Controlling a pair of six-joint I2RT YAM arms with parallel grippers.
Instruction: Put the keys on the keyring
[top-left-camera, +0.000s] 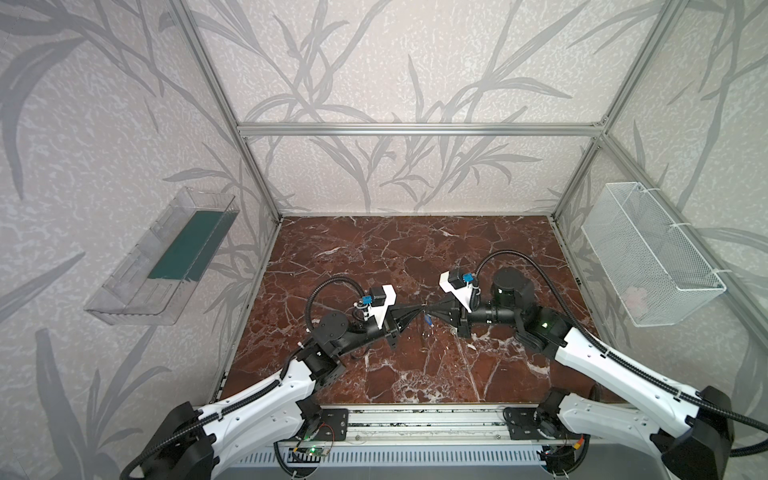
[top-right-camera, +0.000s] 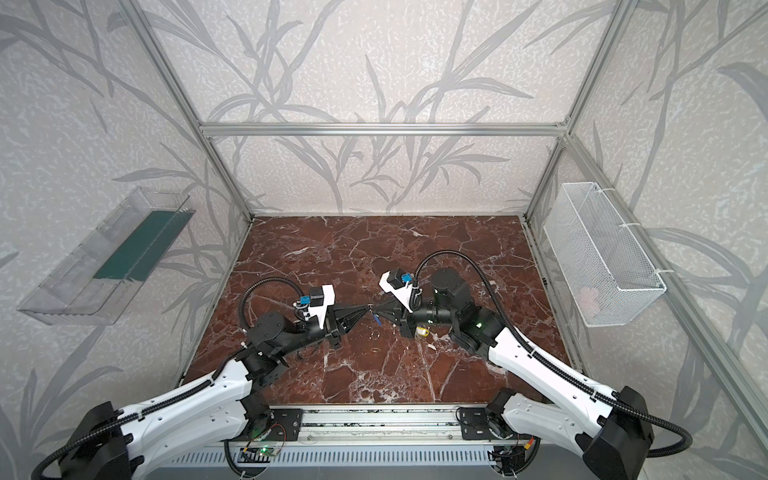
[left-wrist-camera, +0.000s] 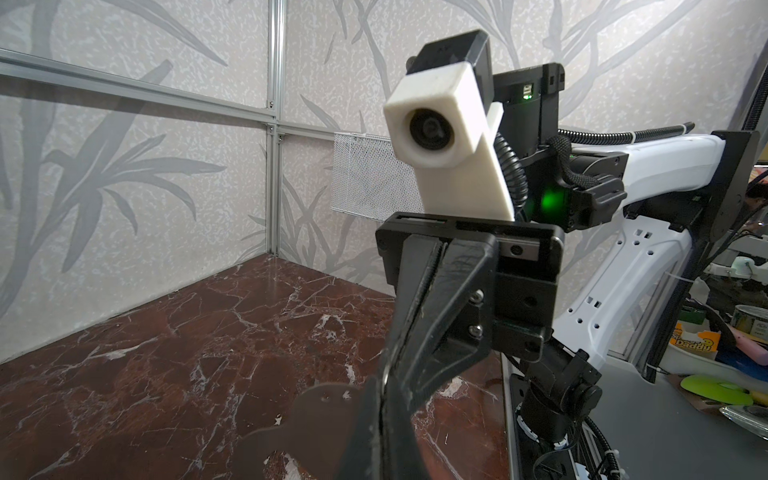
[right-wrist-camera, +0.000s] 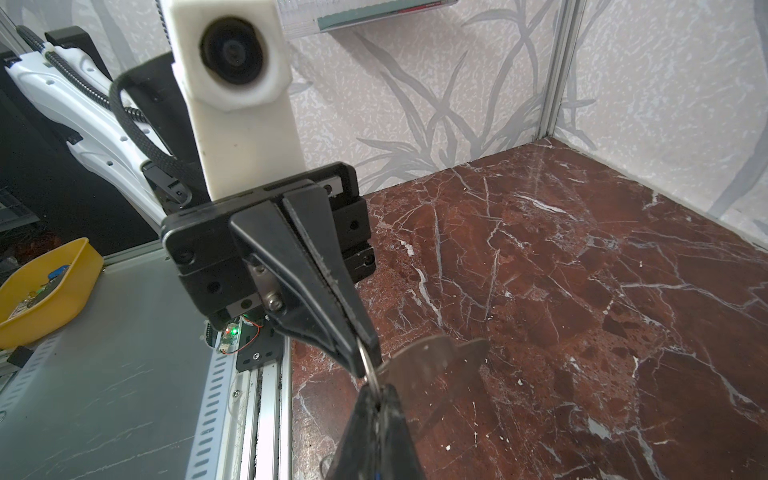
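You have two grippers, two keys and one keyring (right-wrist-camera: 436, 361) to mind. Both grippers meet tip to tip at the keyring. Your left gripper (right-wrist-camera: 362, 360) and your right gripper (right-wrist-camera: 376, 401) are each clamped tight on the thin wire loop, and between them they hold it off the table (top-left-camera: 374, 249).

The blue key (top-left-camera: 427, 320) hangs just below the keyring in both top views; you cannot tell whether it is threaded on the loop. The yellow key (top-right-camera: 422, 331), seen in a top view, lies on the marble to the right of the keyring, just beside the right gripper's body.

From the keyring a wide stretch of bare marble runs to the back wall, and the front rail is nearer. Both side edges are well apart from the keyring — so are the one clear tray (top-left-camera: 166, 257) and the one wire basket (top-left-camera: 648, 253) on the side walls.
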